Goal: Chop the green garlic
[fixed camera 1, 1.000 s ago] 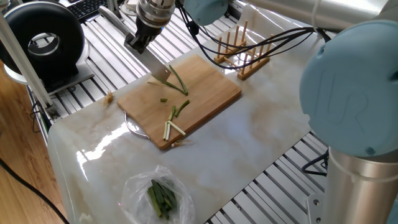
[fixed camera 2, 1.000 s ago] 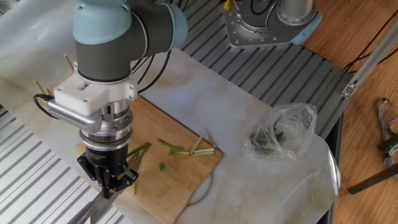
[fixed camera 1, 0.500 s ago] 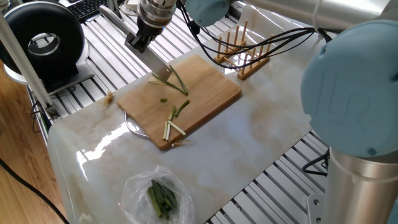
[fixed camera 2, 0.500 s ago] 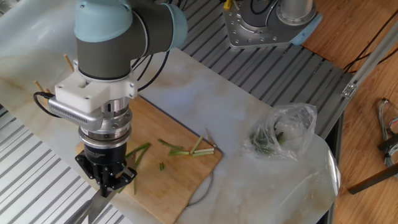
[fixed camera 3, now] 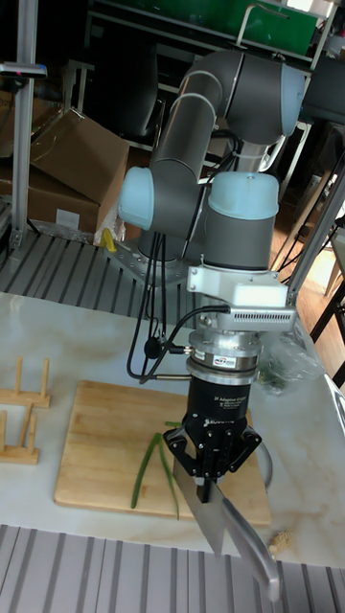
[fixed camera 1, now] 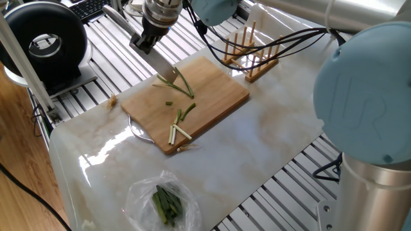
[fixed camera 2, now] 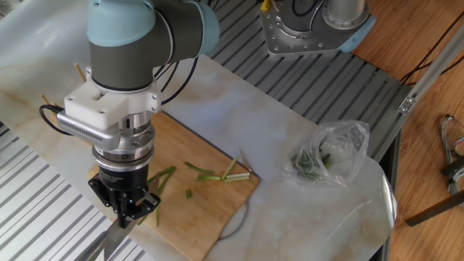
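Observation:
My gripper is shut on the blade of a knife near the handle, with the blade slanting down over the edge of the bamboo cutting board. Long thin green garlic stalks lie on the board right by the blade tip. Short white and green cut sticks lie near the board's other end, with a tiny green piece between.
A clear plastic bag of dark green leaves lies on the marble top beyond the board. A wooden peg rack stands beside the board. A black round device sits off the table.
The gripper and knife have shifted only very slightly. The garlic stalks and cut sticks lie where they were.

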Robot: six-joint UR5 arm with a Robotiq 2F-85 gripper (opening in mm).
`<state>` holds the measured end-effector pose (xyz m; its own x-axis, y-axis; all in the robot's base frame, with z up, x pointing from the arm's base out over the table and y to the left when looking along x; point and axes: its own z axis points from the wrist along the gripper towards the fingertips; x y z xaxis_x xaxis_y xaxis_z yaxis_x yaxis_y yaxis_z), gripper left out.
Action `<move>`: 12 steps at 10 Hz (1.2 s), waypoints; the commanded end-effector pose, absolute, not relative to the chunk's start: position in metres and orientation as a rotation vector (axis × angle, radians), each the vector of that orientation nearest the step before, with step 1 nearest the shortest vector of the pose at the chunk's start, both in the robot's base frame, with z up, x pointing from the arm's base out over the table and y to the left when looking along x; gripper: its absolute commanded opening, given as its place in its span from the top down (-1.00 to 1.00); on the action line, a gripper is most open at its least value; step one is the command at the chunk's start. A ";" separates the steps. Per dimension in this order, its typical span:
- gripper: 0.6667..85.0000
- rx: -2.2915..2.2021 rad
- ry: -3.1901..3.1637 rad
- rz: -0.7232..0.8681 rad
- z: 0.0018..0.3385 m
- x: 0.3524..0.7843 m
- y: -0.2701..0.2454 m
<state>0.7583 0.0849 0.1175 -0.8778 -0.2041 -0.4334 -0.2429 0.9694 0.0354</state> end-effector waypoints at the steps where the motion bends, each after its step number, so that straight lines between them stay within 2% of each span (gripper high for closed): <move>1: 0.98 -0.322 2.677 0.148 0.121 0.759 0.091; 6: 0.98 -0.352 2.645 0.193 0.115 0.765 0.106; 12: 0.98 -0.389 2.610 0.169 0.116 0.774 0.105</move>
<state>0.7701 0.1049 0.1144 -0.8453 -0.2434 -0.4756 -0.2997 0.9530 0.0450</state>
